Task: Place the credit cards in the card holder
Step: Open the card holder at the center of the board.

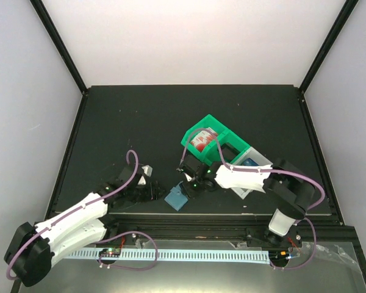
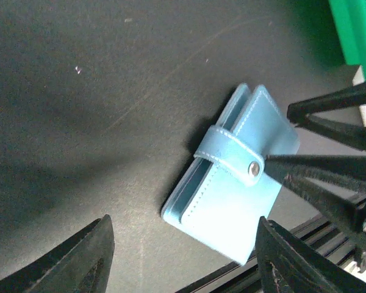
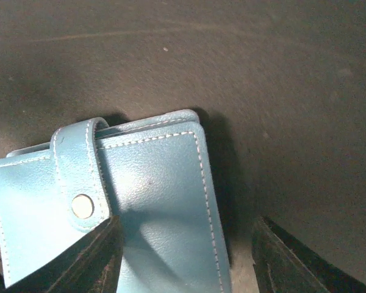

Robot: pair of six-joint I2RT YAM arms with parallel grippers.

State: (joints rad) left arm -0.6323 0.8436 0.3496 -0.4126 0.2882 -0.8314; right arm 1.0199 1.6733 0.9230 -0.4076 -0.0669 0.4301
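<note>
The card holder is a teal-blue wallet lying closed on the black table near its front edge, its snap tab fastened. My left gripper is open, low beside the wallet's left side, with one wallet corner between its fingers. My right gripper is open too. Its left finger rests on the cover just below the snap, and its right finger is over the table past the wallet's edge. A blue patch in the white bin looks like the credit cards.
A green bin holding a red and white object stands behind the right arm, with a white bin joined to its right. The table's metal front rail runs just beyond the wallet. Black frame posts stand at the back corners.
</note>
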